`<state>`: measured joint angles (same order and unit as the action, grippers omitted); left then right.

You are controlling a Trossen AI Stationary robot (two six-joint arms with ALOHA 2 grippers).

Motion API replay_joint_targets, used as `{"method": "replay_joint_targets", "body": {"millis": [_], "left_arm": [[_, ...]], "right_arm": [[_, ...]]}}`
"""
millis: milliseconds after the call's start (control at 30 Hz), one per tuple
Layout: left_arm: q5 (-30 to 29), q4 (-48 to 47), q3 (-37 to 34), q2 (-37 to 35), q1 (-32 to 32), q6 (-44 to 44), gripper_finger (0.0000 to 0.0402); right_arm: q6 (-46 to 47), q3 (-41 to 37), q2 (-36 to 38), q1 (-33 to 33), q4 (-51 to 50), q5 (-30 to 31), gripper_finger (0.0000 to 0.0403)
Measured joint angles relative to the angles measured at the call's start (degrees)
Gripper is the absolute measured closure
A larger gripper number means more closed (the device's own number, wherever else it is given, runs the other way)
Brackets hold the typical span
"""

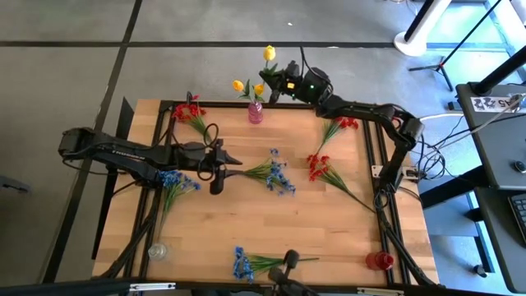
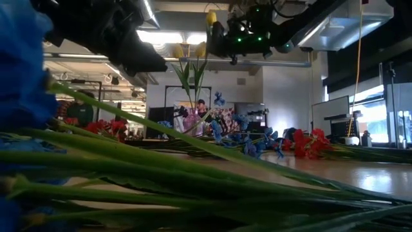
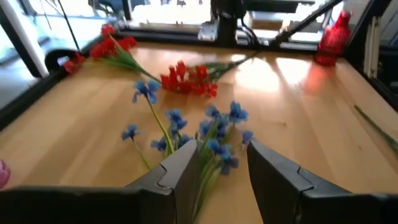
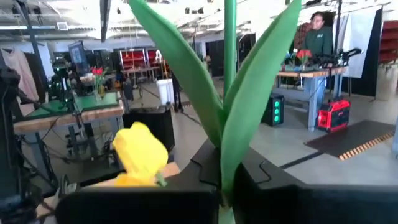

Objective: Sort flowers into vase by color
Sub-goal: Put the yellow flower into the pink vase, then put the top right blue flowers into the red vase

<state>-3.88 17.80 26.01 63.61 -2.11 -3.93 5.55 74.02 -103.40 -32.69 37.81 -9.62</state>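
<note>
Right now I hold my right gripper pinched on a green-stemmed yellow tulip above the pink vase (yellows gather there), left gripper part open, still short of blue flowers nearby.

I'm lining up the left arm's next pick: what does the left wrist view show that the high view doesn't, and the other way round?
Only the left wrist view: the left gripper open, its dark fingers still short of the blue flower bunch's green stems. Only the high view: the right gripper shut on a yellow tulip above the small pink vase with two yellow tulips, and the clear vase. Both: the wooden table, red flowers, the red vase.
</note>
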Motion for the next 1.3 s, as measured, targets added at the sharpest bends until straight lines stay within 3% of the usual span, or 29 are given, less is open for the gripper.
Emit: {"method": "replay_joint_targets", "body": {"millis": [367,533,667,967,1100,1300], "left_arm": [[-0.9,2.5,-0.2,0.0,-0.1,-4.0,0.0266],[-6.7,2.2,-0.1,2.7,-0.3,-3.4,0.0266],[-6.7,0.6,-0.1,7.3,-0.2,-2.7,0.0266],[-6.9,2.1,-0.1,15.5,-0.3,-4.0,0.0266],[-1.8,2.3,-0.1,18.7,-0.2,-4.7,0.0266],[-2.4,5.1,0.4,24.5,-1.6,-5.8,0.0251]], "right_arm": [[0.5,0.0,-4.6,1.0,-0.2,2.9,0.0370],[-1.2,-0.1,-4.1,1.2,-3.0,4.1,0.0299],[-3.4,-0.1,-0.1,1.2,-7.6,5.6,0.0229],[-10.5,0.0,7.9,2.7,-19.2,15.6,0.0096],[-12.2,0.0,10.7,3.9,-21.8,15.7,0.0062],[-14.3,0.0,12.4,7.6,-25.8,15.7,0.0050]]}}
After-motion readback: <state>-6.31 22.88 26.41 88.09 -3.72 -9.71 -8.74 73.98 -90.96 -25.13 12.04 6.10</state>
